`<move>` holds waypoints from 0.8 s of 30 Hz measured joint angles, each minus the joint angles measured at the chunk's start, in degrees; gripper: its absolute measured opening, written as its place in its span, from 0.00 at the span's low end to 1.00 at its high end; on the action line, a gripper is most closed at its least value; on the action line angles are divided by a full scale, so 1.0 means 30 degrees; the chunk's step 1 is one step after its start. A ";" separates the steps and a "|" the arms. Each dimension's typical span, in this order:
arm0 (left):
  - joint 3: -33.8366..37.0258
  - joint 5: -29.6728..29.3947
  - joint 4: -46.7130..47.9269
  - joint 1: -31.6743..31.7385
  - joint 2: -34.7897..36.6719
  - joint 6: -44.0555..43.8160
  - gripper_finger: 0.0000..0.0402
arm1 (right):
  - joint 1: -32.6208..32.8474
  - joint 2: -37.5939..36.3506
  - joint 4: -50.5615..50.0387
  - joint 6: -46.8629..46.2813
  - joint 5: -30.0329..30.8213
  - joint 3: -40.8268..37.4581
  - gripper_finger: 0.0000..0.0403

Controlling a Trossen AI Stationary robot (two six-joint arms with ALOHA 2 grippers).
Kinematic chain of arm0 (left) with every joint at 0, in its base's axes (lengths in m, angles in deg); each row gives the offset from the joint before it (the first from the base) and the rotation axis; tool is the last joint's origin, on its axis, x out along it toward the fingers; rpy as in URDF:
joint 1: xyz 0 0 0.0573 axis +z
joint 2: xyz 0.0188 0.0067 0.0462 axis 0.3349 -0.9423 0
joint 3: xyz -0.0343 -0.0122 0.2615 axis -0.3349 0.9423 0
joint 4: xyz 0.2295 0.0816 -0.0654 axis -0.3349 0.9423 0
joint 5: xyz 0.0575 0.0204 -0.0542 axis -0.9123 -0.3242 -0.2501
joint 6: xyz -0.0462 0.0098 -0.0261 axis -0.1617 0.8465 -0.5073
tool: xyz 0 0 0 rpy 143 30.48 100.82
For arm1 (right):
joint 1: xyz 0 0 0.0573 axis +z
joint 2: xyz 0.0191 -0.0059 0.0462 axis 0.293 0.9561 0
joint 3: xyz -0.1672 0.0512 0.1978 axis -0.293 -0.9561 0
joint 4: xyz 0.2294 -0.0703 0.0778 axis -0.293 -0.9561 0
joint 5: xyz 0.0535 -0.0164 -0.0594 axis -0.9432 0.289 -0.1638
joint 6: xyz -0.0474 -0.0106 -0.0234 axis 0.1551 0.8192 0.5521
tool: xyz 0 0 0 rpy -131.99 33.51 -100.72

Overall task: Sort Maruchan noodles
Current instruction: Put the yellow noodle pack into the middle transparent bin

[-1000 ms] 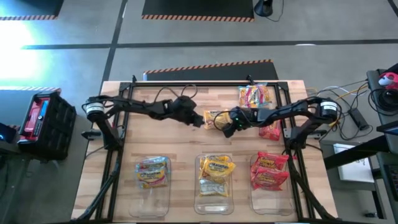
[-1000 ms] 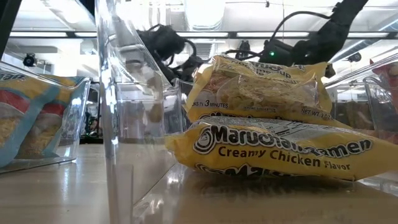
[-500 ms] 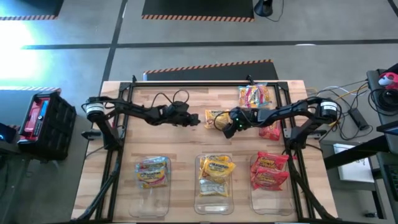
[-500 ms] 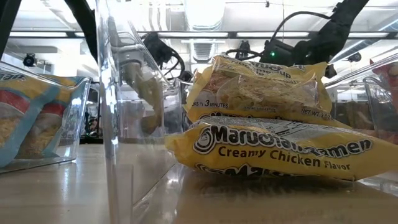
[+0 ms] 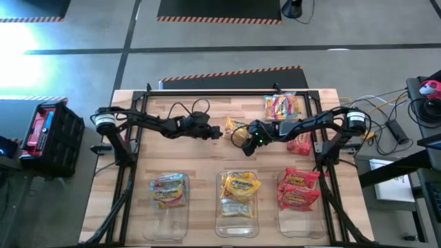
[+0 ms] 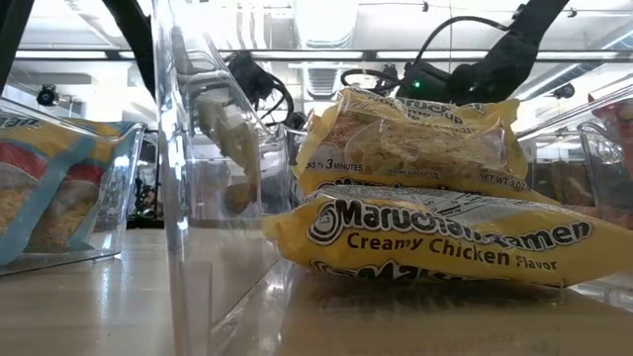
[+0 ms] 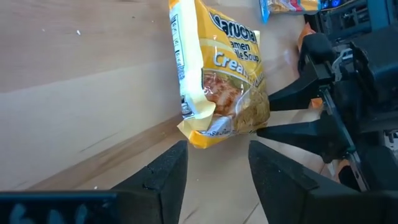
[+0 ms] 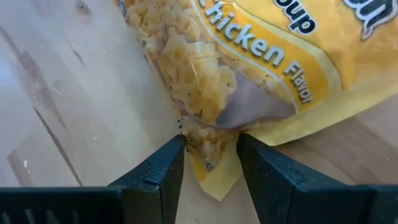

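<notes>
Since the yellow noodle packet (image 5: 236, 130) at mid-tabletop is light, crinkly and slippery, its flat sealed edge grips best; the right claw (image 8: 208, 158) pinches that corner, the left claw (image 7: 214, 165) stands open.

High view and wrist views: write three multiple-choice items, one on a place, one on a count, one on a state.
1. Where is the loose yellow packet?
A. In the left bin
B. On the table between the two end effectors
C. On the floor

2. How many clear bins line the table's near edge?
A. One
B. Two
C. Three

3. The left end effector is:
A. Open, empty
B. Shut on a red packet
C. Out of view

Answers:
1 B: the yellow packet lies mid-table, the left end effector on one side, the right end effector pinching its corner.
2 C: three clear bins stand there.
3 A: the left wrist view shows its fingers apart with nothing between.
</notes>
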 joint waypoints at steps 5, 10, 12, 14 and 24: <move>-0.0007 0.0005 -0.0100 0.0000 0.0000 0.0292 0.41 | 0.0030 -0.0590 0.0370 -0.0059 -0.1804 -0.0008 0.36; -0.0007 0.0019 -0.0095 0.0000 0.0000 0.0347 0.41 | -0.0287 -0.2474 -0.0340 -0.0120 -0.1986 -0.0142 0.36; -0.0015 0.0027 -0.0100 0.0000 0.0000 0.0408 0.41 | -0.0464 -0.3328 -0.0193 -0.0117 -0.1896 -0.0070 0.36; -0.0015 0.0033 -0.0100 0.0000 0.0000 0.0408 0.41 | -0.0517 -0.3846 -0.0314 -0.0109 -0.1406 -0.0066 0.36; -0.0015 0.0036 -0.0495 0.0000 -0.0007 0.0532 0.41 | -0.0517 -0.2386 0.0055 0.0464 0.1773 -0.0044 0.36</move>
